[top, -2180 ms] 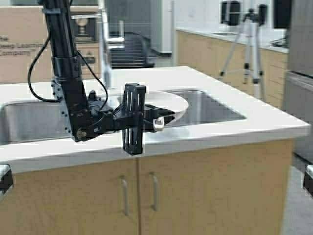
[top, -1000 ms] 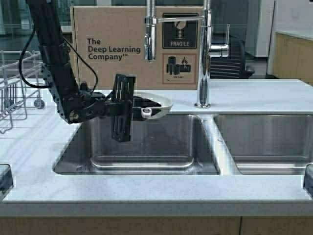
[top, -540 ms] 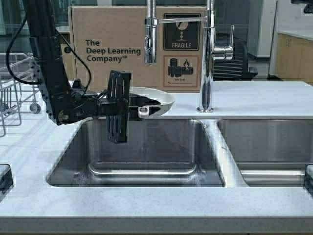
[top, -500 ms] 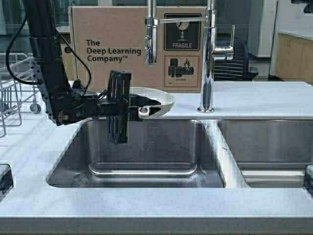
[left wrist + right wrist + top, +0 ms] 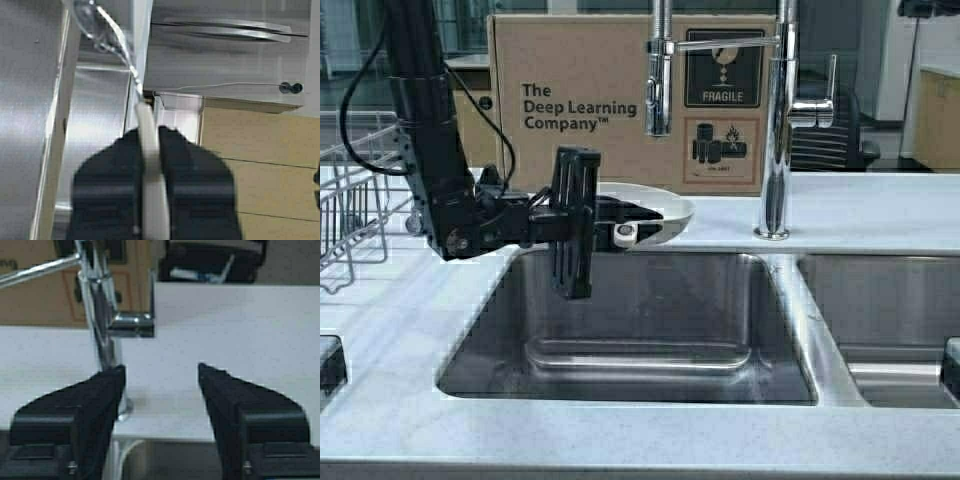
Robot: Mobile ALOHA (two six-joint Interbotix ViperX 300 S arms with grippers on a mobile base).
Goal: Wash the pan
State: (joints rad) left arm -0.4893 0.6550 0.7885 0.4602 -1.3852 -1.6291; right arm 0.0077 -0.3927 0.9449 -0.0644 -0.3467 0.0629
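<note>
The white pan [image 5: 665, 212] is held level over the back rim of the left sink basin [image 5: 650, 330]. My left gripper [image 5: 632, 226] reaches in from the left and is shut on the pan's short white handle [image 5: 150, 165]; in the left wrist view the gripper [image 5: 150, 137] has a black finger on each side of the handle. My right gripper [image 5: 160, 372] is open and empty. It shows in the right wrist view, over the white counter beside the faucet [image 5: 100, 325].
A tall chrome faucet [image 5: 777, 120] with a spray head [image 5: 658, 75] stands behind the divider between the basins. The right basin [image 5: 890, 310] lies beside it. A cardboard box [image 5: 600, 100] stands at the back, a wire dish rack [image 5: 350, 200] at the left.
The robot has moved: it came round the counter to face the sinks, and the scene has just shifted a little to the right. The left gripper still holds the pan.
</note>
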